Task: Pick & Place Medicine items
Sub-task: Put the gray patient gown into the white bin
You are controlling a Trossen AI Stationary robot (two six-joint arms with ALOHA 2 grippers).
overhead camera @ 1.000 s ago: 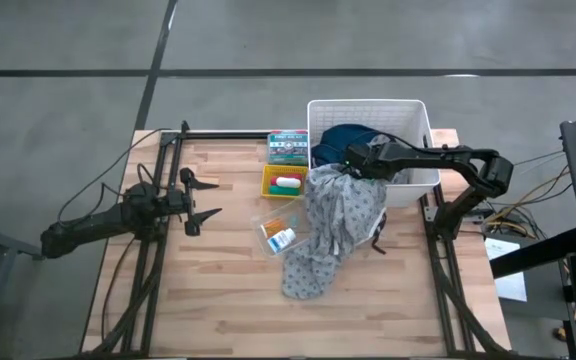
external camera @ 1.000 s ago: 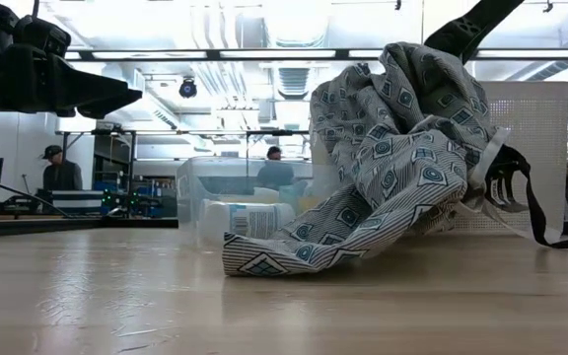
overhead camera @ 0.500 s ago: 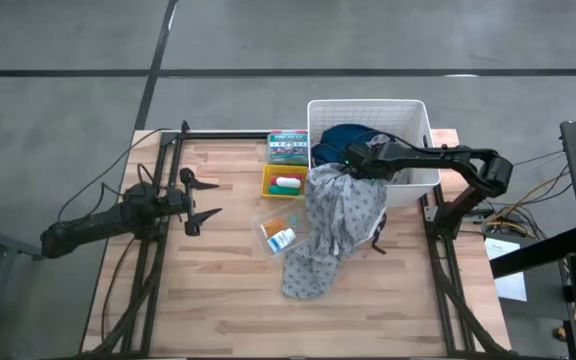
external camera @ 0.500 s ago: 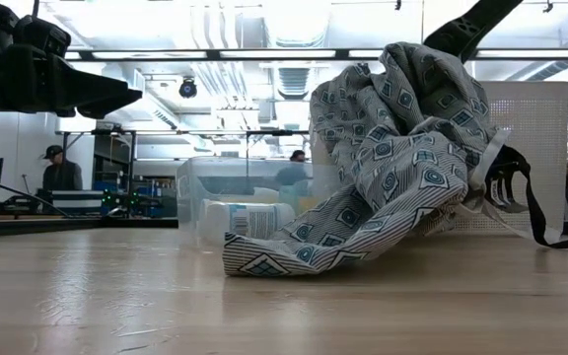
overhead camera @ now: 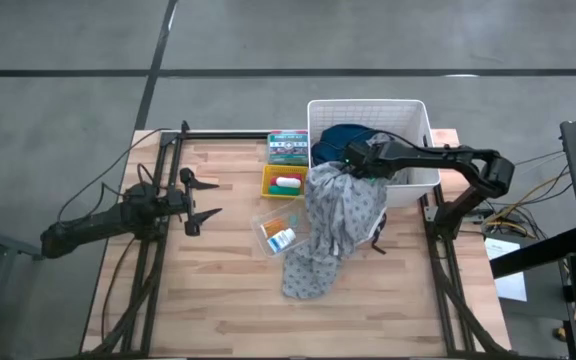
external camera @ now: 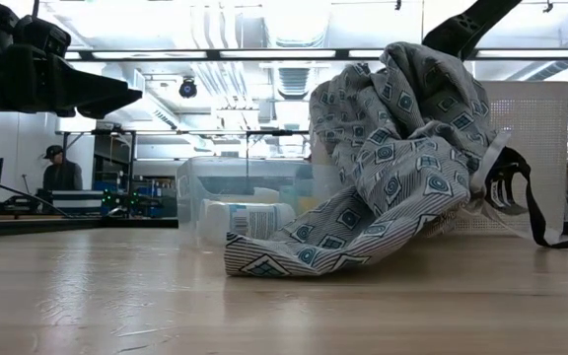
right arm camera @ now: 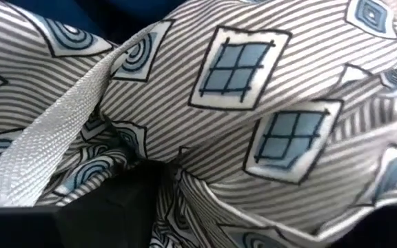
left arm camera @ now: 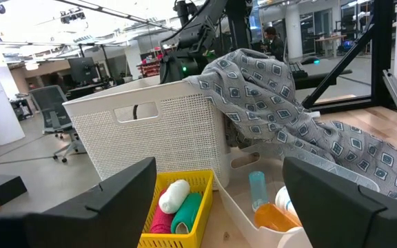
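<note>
A yellow tray [overhead camera: 267, 186] holds white [left arm camera: 172, 194], red [left arm camera: 158, 224] and green [left arm camera: 188, 213] tubes. Beside it, a clear container [overhead camera: 265, 222] holds an orange pack [left arm camera: 274, 217] and a white-and-blue bottle [overhead camera: 282, 238]. The grey patterned cloth [overhead camera: 333, 215] hangs over the near left corner of the white basket [overhead camera: 408, 108], with its lower end on the table. My right gripper [overhead camera: 351, 160] stands open at the cloth's top. My left gripper [overhead camera: 208, 198] waits open at the table's left, pointing level toward the tray. My right gripper has its open fingers in the folds at the top of the grey cloth [right arm camera: 253, 103], and one finger [right arm camera: 116, 207] lies against the fabric. It comes slanting down from the table's right. The cloth rests over the basket's rim and hangs slack to the table.
A dark blue cloth [overhead camera: 343, 138] lies inside the basket. A green box [overhead camera: 288, 147] sits beyond the yellow tray. A black strap [external camera: 531, 212] trails from under the grey cloth near the basket. Bare wood lies along the table's near side and left.
The hanging part of the grey cloth has slumped a little lower and bulged out, while its end on the table stayed put. Both arms have kept their places.
</note>
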